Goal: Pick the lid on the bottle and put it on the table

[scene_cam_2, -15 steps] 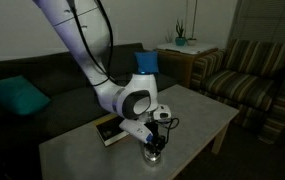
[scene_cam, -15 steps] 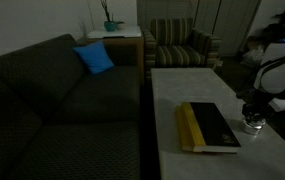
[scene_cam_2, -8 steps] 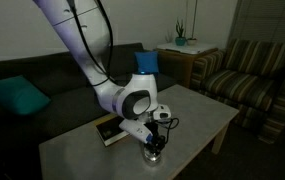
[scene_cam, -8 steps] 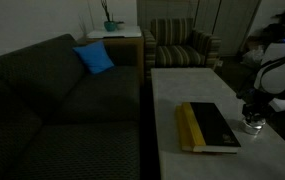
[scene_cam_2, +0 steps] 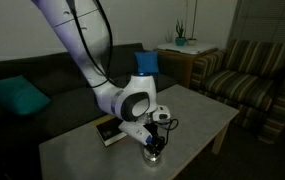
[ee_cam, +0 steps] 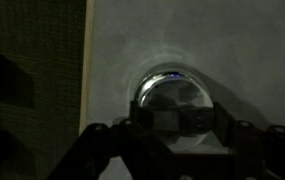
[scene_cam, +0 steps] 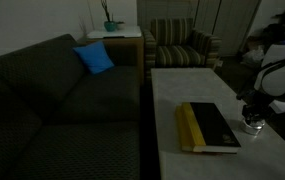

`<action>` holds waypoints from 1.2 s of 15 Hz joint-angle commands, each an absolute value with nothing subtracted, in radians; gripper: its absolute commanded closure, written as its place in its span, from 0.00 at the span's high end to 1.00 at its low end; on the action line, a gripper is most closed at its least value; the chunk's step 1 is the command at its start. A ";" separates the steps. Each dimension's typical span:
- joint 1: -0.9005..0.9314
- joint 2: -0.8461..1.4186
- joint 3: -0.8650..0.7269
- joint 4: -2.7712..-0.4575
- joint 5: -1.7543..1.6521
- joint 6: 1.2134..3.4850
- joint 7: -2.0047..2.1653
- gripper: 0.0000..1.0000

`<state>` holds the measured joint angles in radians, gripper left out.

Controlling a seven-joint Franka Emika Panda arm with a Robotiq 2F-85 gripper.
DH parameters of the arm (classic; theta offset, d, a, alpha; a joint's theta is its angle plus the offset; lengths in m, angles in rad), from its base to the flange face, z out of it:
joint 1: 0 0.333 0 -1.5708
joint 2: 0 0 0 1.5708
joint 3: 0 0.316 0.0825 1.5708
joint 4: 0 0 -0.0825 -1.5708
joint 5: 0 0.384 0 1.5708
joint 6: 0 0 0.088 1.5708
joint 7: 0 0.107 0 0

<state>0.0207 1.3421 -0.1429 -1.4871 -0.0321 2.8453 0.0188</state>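
Observation:
The bottle (scene_cam: 252, 126) stands on the white table (scene_cam: 182, 85) beside the book, and it also shows in an exterior view (scene_cam_2: 155, 151). My gripper (scene_cam: 250, 114) hangs straight down over it (scene_cam_2: 157, 141). In the wrist view the round silvery lid (ee_cam: 174, 93) fills the middle. My gripper (ee_cam: 182, 122) has a finger at each side of the lid, and the jaws look closed against its rim. The lid still sits on the bottle. The bottle's body is hidden under the lid in the wrist view.
A black book with a yellow spine (scene_cam: 207, 126) lies on the table right beside the bottle (scene_cam_2: 107, 130). A dark sofa (scene_cam: 52, 100) runs along the table's long side. A striped armchair (scene_cam: 182, 45) and a wooden side table with a plant (scene_cam: 112, 35) stand beyond.

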 commanded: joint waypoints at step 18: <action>-0.006 1.203 -0.050 -1.679 -0.155 2.812 -0.195 0.44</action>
